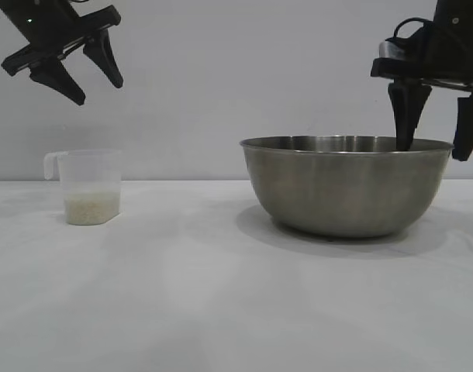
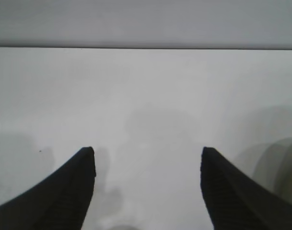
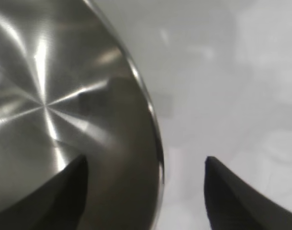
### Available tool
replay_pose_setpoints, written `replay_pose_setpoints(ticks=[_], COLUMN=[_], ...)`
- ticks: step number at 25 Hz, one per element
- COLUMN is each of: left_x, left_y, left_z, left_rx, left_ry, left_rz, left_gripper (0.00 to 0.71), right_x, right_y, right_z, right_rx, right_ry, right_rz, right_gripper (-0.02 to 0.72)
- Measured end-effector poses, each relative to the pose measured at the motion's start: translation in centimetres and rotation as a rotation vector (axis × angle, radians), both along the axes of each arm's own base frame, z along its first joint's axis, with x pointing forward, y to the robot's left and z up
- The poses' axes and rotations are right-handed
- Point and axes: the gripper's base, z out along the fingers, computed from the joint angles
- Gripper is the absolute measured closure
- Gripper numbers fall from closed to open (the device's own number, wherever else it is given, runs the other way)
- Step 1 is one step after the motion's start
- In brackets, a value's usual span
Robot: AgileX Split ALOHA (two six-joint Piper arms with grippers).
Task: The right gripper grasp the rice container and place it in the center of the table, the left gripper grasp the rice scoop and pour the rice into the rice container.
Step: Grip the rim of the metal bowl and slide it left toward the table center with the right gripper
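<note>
Right now the rice container (image 1: 345,186), empty, stands at the table's (image 1: 221,310) right side. Stiff, slick steel, probably light; its thin rim is the only handhold. The right gripper (image 1: 436,136) straddles that rim, fingers apart, gripping nothing yet. The left gripper (image 1: 93,74) hangs open above the rice scoop (image 1: 89,186).

Inventory by kind:

Tools: two. Left tool (image 1: 97,80), raised above the cup. Right tool (image 1: 436,138), straddling the bowl rim, one finger inside, one outside. Fingers per tool: two, four in all.

Bowls: one (image 1: 341,186), steel, standing on the worktop.

Cups: one (image 1: 90,186), translucent plastic, with one loop handle at the rim.

Rice (image 1: 91,208): one layer, in the cup bottom; grains too small to count.

Worktops: one (image 1: 221,302), white.
</note>
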Motion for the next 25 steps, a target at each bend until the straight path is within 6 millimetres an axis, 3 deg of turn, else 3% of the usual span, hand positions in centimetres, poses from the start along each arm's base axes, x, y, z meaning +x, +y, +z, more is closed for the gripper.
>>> replay_pose_setpoints(ticks=[5, 8, 16, 25], left_x=[0.0, 0.0, 0.0, 0.0], left_y=[0.0, 0.0, 0.0, 0.0], left_z=[0.0, 0.0, 0.0, 0.0], left_rx=[0.0, 0.0, 0.0, 0.0], left_ry=[0.0, 0.0, 0.0, 0.0], left_rz=[0.0, 0.0, 0.0, 0.0], left_gripper=[0.311, 0.311, 0.311, 0.311], right_x=[0.0, 0.0, 0.0, -0.9], right_y=[0.0, 0.0, 0.4, 4.9], right_z=[0.0, 0.0, 0.0, 0.2], right_rx=[0.003, 0.004, 0.015, 0.073], right_ry=[-0.004, -0.01, -0.015, -0.016], right_rz=[0.019, 0.039, 0.055, 0.149], right_gripper=[0.617, 0.703, 0.703, 0.703])
